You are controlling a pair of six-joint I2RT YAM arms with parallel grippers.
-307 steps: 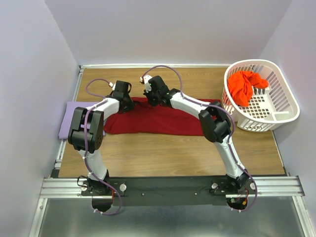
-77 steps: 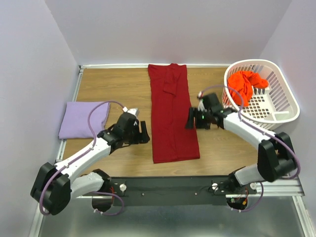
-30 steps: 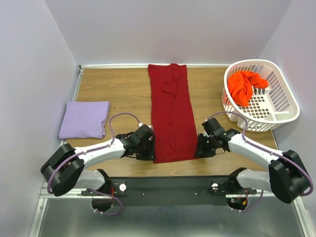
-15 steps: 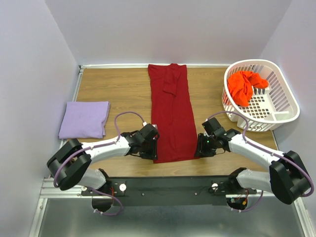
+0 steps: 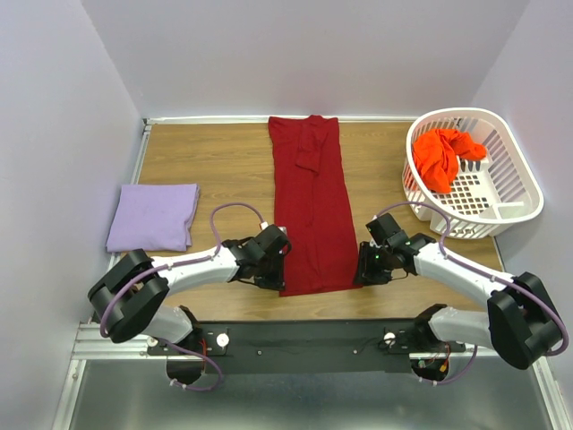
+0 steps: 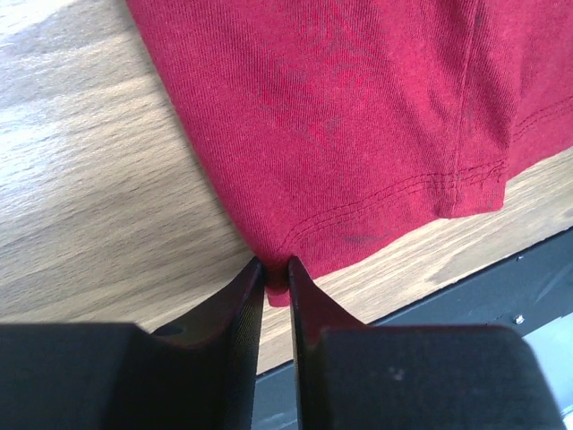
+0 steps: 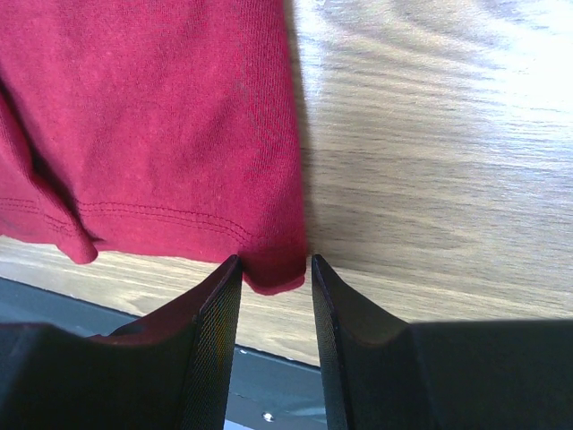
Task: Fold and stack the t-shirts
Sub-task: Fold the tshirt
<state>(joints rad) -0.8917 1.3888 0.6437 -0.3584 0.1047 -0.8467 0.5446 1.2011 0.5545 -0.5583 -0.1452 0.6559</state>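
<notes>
The dark red t-shirt (image 5: 309, 206) lies as a long narrow strip from the far edge toward me. My left gripper (image 5: 279, 269) is at its near left corner. In the left wrist view the gripper (image 6: 276, 278) is closing on that corner of the shirt (image 6: 340, 116). My right gripper (image 5: 358, 266) is at the near right corner. In the right wrist view its jaws (image 7: 276, 269) stand open on either side of the corner of the shirt (image 7: 152, 116). The lavender t-shirt (image 5: 152, 217) lies folded at the left. The orange-red t-shirt (image 5: 441, 157) is bunched in the basket.
The white lattice laundry basket (image 5: 501, 210) stands at the far right. The black and metal rail of the table's near edge (image 5: 304, 340) is just behind both grippers. Walls close the table on the left, far and right sides.
The dark red shirt lay sideways and now lies lengthwise. Both arms have come down to its near corners. In the last half second the left gripper was closing on its corner.
</notes>
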